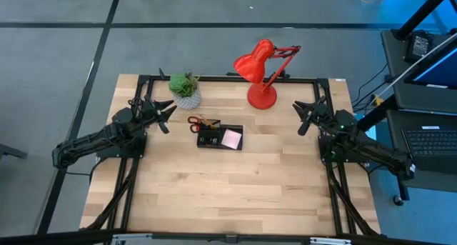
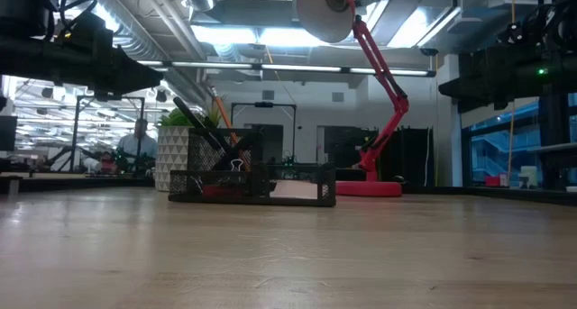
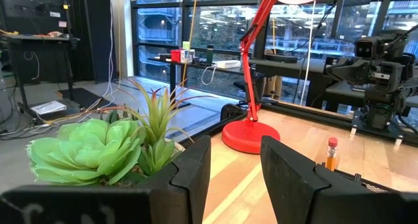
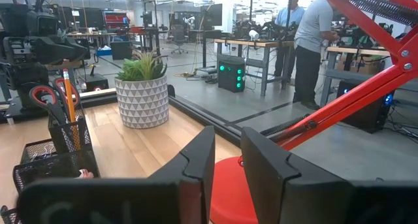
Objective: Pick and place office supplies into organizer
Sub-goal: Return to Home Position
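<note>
Well, the left pincer (image 1: 168, 118) and right pincer (image 1: 298, 118) are hanging released and empty over the sides of the bench (image 1: 228, 195). The organizer (image 1: 221, 148) is sitting mid-bench, looking light and stiff; I'd be gripping its wall.

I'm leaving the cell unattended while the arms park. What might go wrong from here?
The left arm holds its jaws right beside the potted plant; a sideways swing might topple it. The right arm reaches toward the red lamp and might clip its base. The scissors stick out of the organizer and could snag.
</note>
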